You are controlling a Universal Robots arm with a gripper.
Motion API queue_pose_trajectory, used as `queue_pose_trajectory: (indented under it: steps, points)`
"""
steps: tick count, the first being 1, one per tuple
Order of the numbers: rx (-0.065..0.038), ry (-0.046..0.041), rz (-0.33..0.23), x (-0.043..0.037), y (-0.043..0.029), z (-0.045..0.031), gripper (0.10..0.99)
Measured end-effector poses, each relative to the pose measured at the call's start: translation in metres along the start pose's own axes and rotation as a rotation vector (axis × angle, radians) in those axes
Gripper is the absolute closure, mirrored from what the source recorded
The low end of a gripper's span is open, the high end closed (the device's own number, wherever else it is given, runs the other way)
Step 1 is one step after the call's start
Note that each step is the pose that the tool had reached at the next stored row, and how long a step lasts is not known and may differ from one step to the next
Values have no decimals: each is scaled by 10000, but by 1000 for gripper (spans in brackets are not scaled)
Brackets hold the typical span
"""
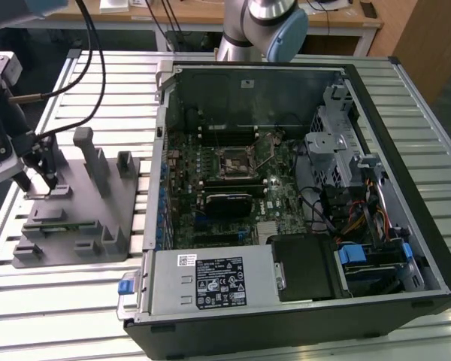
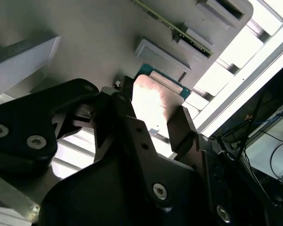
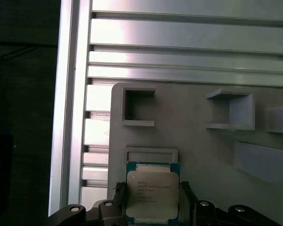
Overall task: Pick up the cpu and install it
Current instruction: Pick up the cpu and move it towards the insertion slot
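Claw (image 3: pixel 152 188) astride cpu (image 3: pixel 152 201) on tray (image 3: pixel 198 155)

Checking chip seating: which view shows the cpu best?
The first wrist view: the cpu faces the camera squarely. The second wrist view catches it slanted under glare. In the exterior view the gripper stands over it on the tray.

cpu (image 3: pixel 152 195) on tray (image 1: pixel 98 218), hand (image 1: pixel 39 183) over cpu, case (image 1: pixel 248 94) beside tray

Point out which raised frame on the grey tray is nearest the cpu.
The low frame right beside the cpu; the two taller boxy frames stand farther off.
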State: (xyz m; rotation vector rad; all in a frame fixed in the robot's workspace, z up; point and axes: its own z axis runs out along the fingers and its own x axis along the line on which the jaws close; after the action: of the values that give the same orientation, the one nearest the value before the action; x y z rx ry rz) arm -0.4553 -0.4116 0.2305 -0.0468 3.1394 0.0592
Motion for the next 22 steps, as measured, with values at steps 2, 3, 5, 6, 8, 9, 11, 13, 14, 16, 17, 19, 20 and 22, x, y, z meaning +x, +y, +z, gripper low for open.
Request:
queue_pose_trajectory:
  steps: [2,3,5,6,8,9,11,13,14,16,17,19,20,22]
  points:
    - [0,0,0,0,2,-47,553]
    - [0,-1,0,0,3,-69,553]
    - [0,-1,0,0,4,-109,553]
    - [0,0,0,0,5,-129,553]
    - [0,-1,0,0,7,-175,553]
    - [0,0,1,0,8,-199,553]
    - [0,0,0,0,10,-250,553]
    - [0,0,0,-1,12,-303,553]
    - [-1,-1,0,-1,13,-331,553]
    - [0,0,0,-1,15,-389,553]
    - [0,0,0,0,16,-418,553]
    - [-1,-1,0,-1,18,-480,553]
    - [-1,-1,0,-1,19,-510,553]
    - [0,0,0,-1,22,-571,553]
